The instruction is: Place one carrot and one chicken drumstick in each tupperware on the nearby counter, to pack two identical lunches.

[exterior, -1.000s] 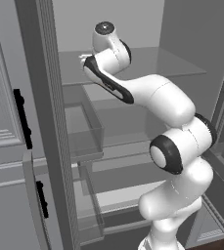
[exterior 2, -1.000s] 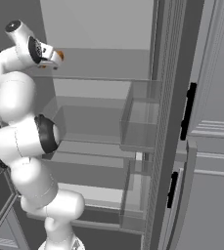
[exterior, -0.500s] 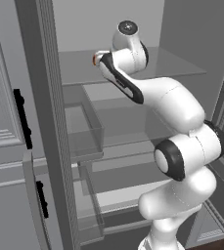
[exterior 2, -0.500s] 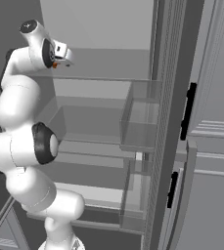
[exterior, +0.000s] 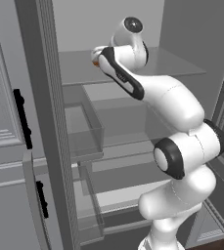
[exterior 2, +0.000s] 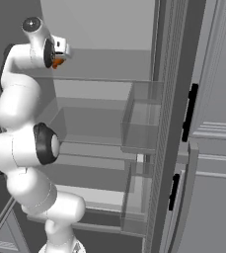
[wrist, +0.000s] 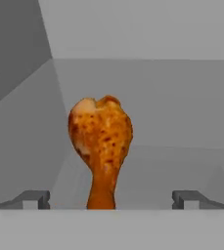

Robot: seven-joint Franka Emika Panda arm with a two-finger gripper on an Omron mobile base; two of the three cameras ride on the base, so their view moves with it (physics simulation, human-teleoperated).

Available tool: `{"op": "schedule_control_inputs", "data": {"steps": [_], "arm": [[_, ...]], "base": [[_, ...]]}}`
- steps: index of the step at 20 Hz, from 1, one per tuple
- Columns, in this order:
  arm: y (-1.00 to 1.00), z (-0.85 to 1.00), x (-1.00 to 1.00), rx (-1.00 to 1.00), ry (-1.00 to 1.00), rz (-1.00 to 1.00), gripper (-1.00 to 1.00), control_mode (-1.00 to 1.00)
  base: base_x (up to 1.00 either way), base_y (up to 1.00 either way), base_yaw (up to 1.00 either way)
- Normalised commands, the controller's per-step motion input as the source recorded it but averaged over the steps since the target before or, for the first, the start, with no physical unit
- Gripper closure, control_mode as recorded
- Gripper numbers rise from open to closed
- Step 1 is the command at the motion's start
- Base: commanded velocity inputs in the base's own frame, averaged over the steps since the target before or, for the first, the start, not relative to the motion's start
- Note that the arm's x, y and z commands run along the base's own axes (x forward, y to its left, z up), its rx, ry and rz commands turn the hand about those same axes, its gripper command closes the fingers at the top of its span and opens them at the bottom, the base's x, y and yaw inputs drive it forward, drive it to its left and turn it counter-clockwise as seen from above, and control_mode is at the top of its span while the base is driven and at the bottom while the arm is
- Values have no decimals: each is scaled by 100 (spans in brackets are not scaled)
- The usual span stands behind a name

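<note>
Arm reaches up into an open fridge (exterior: pixel 133 122), hand at top shelf (exterior: pixel 182 66) level. Gripper (wrist: pixel 111 199) jaws spread wide, nothing gripped; fingertips (wrist: pixel 35 197) sit well apart on either side of a chicken drumstick (wrist: pixel 101 146). In hand view drumstick lies on the shelf w/ thin bone end toward the gripper, fat browned end pointing to the far back wall. Bone end sits between the two tips, not touching either as far as can be seen.

Left base view: small orange bit of the drumstick (exterior: pixel 96 62) peeks out just left of the hand, near the shelf's left part. Right base view: same orange bit (exterior 2: pixel 57 62) shows just under the gripper (exterior 2: pixel 61 49), above the shelf (exterior 2: pixel 109 78).

Clear door bins (exterior: pixel 86 127) hang on the open fridge door, left side in left base view; in right base view bins (exterior 2: pixel 141 118) are right of the arm. Grey cabinet door w/ black handle (exterior 2: pixel 188 111) at far right.
</note>
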Motion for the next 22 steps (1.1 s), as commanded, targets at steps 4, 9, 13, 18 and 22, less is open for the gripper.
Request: {"op": "schedule_control_inputs", "data": {"steps": [4,9,13,18,22], "arm": [[19,0,42,-2,-12,4,-100,-100],[-1,-4,33,-1,0,0,-100,-100],[7,-1,2,0,5,2,-100,-100],[8,-17,16,-1,4,0,-100,-100],[0,-4,30,-2,0,0,-100,-100]], "base": [[0,0,0],[0,0,0],[0,0,0],[0,0,0],[0,0,0]]}}
